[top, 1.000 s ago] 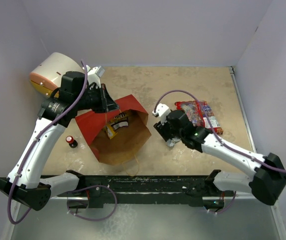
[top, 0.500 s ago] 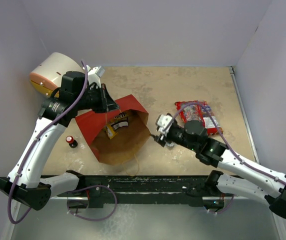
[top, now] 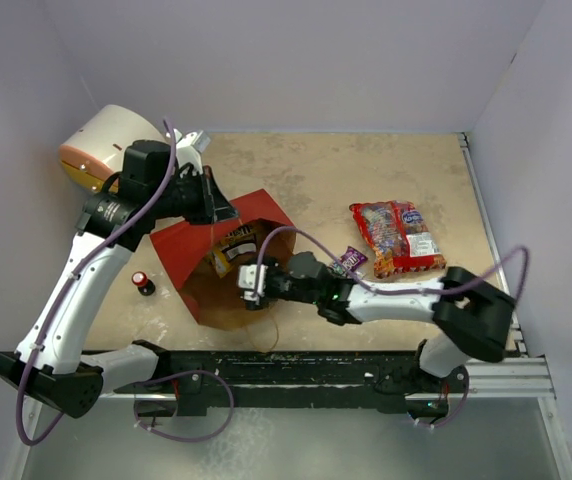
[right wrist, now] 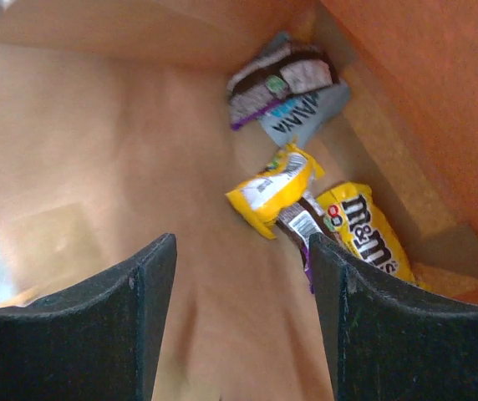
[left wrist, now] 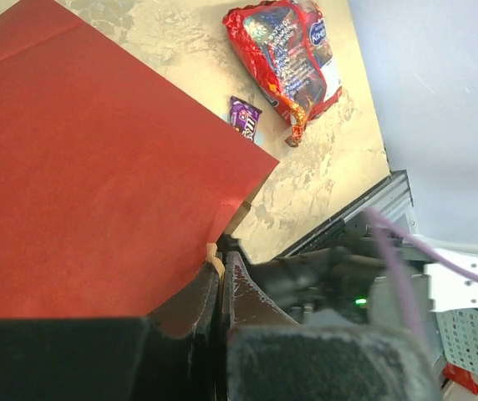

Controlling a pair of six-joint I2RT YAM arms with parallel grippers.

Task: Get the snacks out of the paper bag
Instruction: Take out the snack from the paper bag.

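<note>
Yellow packet (right wrist: 363,232) in paper bag (top: 179,262) half hidden by right end effector (right wrist: 241,242)

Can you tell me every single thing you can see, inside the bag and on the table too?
paper bag: one, red outside and brown inside, lying open on the table, left of the middle
yellow packets: two, inside the paper bag
dark wrappers: two, brown with purple, inside the paper bag
grey-blue wrapper: one, deep inside the paper bag
large snack bag: one, red and clear, on the table to the right
purple packet: one, on the table beside the large snack bag
drum: one, white with an orange end, far left corner
small object: one, red and black, left of the paper bag, too small to name
table: one, mottled beige
left gripper: black, pinching the paper bag's handle
right gripper: black, open, inside the paper bag's mouth
</note>
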